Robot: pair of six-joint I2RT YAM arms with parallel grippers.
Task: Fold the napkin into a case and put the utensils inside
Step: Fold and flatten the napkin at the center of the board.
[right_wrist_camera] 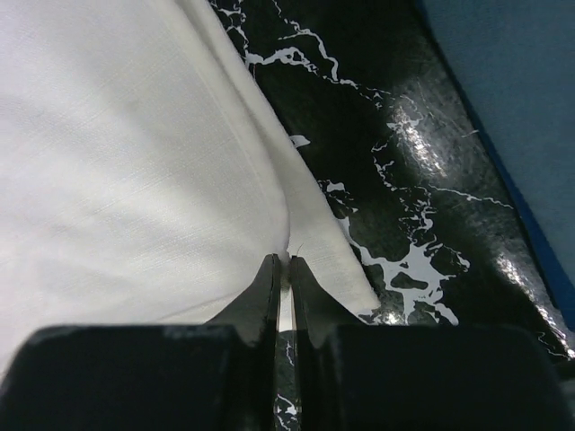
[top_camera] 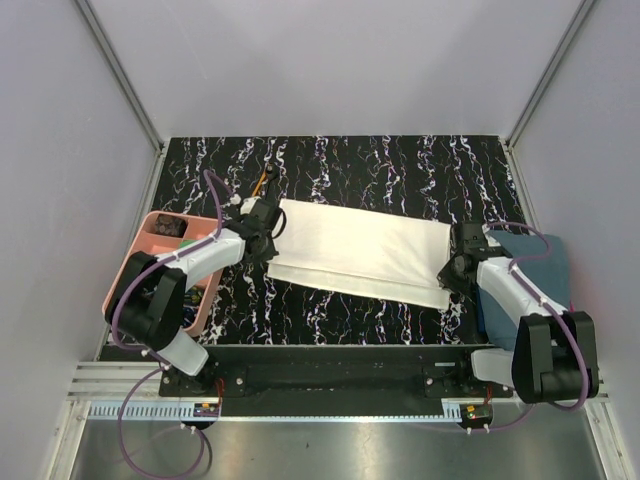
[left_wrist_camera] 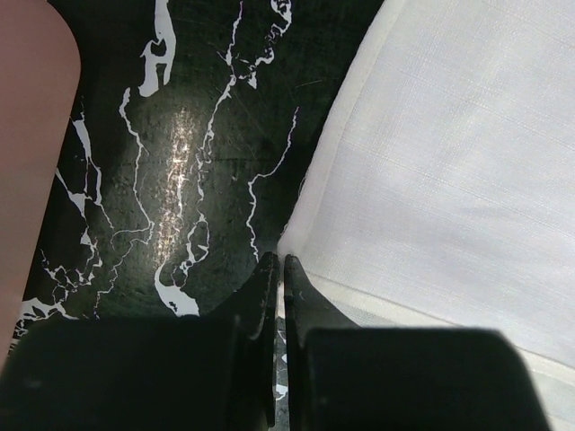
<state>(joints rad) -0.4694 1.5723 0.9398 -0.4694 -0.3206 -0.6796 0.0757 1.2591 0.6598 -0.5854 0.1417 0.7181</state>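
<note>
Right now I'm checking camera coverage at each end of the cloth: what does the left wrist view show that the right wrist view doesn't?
Only the left wrist: the pink tray at its left edge. Only the right wrist: the blue-grey towel at upper right. Both: the cream napkin, the black marble table, and a claw shut on the napkin's edge, left claw and right claw alike.

A glossy black desk (top_camera: 400, 165) veined in white catches the light; plain pale grey walls (top_camera: 330, 60) with metal corner posts (top_camera: 120, 75) enclose three edges.
</note>
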